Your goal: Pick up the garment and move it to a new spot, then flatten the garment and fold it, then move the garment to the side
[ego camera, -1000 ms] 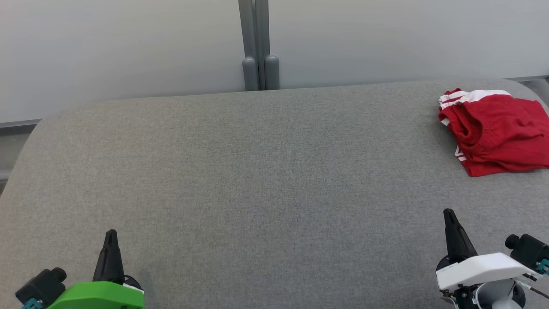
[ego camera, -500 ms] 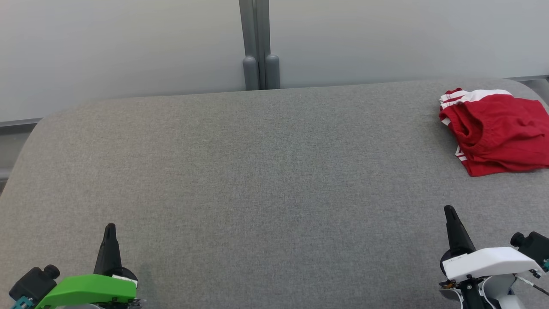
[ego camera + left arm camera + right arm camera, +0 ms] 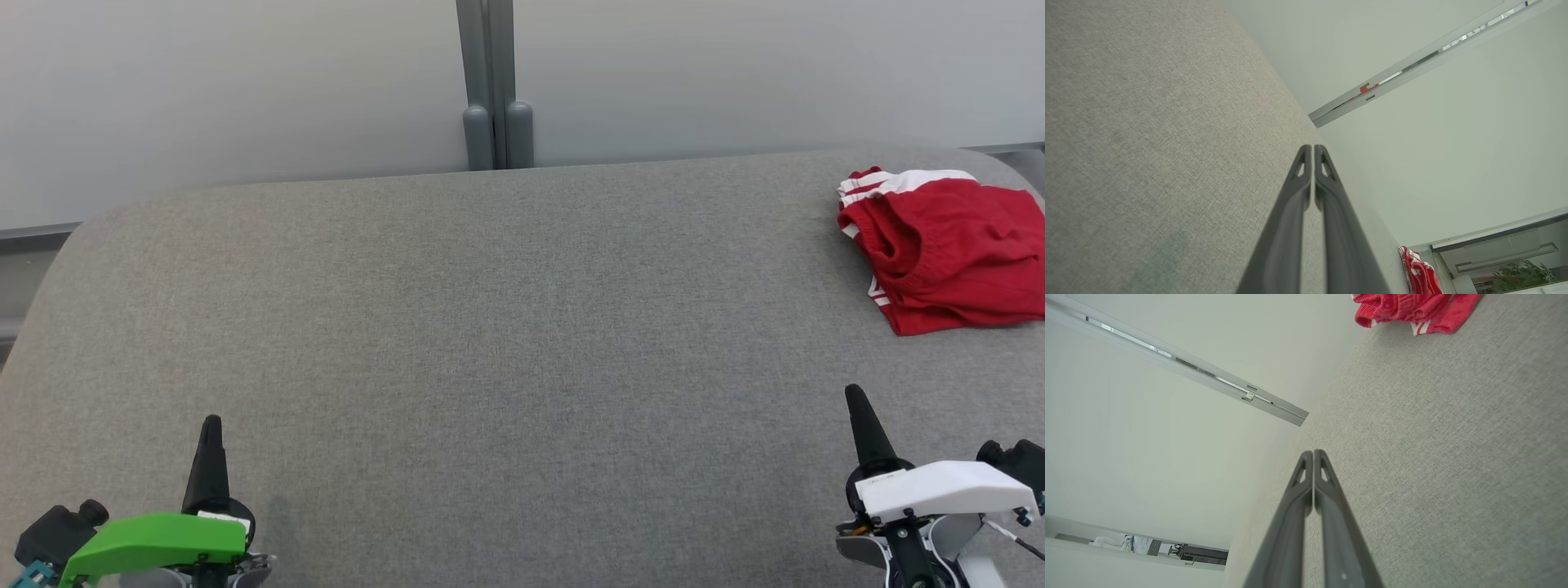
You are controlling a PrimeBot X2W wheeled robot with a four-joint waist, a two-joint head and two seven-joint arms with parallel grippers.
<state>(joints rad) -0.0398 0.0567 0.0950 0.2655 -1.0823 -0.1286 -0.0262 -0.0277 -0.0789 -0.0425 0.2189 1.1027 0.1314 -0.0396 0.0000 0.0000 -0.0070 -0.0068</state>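
Observation:
The garment (image 3: 947,249) is a pair of red shorts with white stripes, folded and lying at the far right of the grey table (image 3: 506,343). It also appears at the top of the right wrist view as the garment (image 3: 1408,310) and at the bottom right of the left wrist view as the garment (image 3: 1419,271). My left gripper (image 3: 211,425) hovers at the lower left, shut and holding nothing. My right gripper (image 3: 854,394) stands at the lower right, shut and empty, well short of the garment.
A pale wall with a grey vertical post (image 3: 494,90) stands behind the table's far edge. The table's corners are rounded at far left and far right.
Both gripper tips have crept slightly up the head view, and their wrists have risen slightly in the picture. The garment lies where it was.

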